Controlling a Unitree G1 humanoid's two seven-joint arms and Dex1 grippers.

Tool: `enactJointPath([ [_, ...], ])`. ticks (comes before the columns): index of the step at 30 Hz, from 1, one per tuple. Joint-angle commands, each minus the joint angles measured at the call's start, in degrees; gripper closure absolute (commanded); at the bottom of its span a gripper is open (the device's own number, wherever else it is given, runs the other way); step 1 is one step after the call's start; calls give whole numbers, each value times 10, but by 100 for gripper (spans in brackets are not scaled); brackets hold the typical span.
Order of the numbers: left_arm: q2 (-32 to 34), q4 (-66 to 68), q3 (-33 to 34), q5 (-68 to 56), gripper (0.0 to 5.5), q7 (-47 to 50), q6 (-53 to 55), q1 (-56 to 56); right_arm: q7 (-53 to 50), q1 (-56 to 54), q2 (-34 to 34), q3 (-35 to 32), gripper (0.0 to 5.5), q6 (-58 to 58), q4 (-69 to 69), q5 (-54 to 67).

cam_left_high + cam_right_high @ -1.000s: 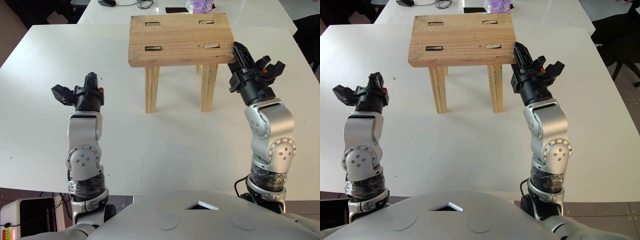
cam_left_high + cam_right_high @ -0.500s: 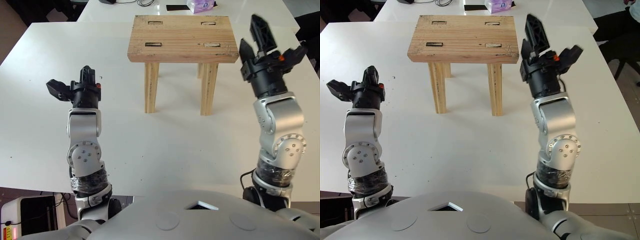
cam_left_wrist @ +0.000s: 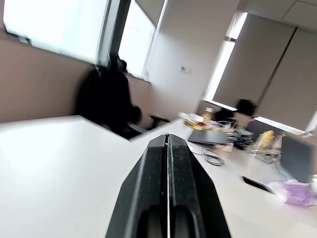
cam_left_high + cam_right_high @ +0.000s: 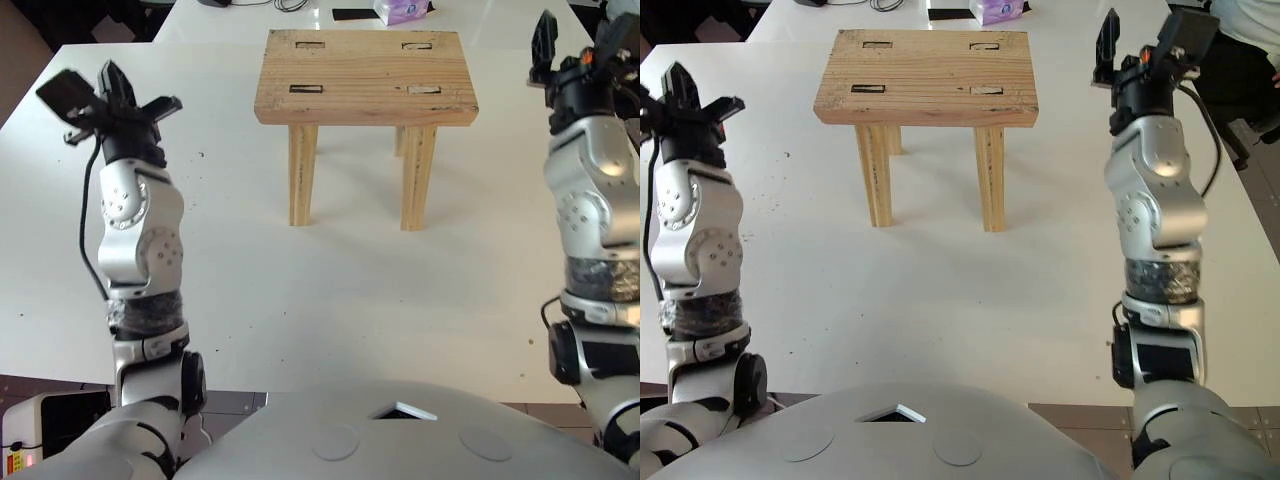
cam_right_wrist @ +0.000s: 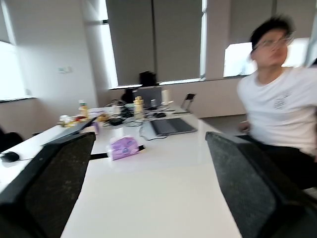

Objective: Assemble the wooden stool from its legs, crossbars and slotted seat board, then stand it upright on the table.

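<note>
- Pale wooden four-legged stool (image 4: pixel 365 75) with slotted seat stands upright on the white table (image 4: pixel 330 300).
- Left gripper (image 3: pixel 167 148), left of the stool: clenched, empty.
- Right gripper (image 5: pixel 151 148), right of the stool: spread, empty.

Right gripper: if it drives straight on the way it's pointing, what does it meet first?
Likely nothing close. The right gripper, open, points out over the white table; the first thing near its line is the purple pack, then the laptop beyond. Depth is hard to judge.
</note>
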Motion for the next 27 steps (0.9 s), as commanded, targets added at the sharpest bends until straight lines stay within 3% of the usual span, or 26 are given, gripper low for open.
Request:
enactJointPath([
  [1,-14,138,-35,107,550,-15,-60,-135,-30,-120,30,39,139,-52,164,-137],
  [7,-46,251,-28,160,550,-25,-133,-208,-38,-164,84,35,139,-110,245,-202],
  [20,-81,209,12,183,550,-27,-123,-146,-27,-96,129,15,139,-104,168,-259],
  [27,-79,153,37,176,550,-39,-75,-103,-10,-37,154,20,248,-59,83,-277],
])
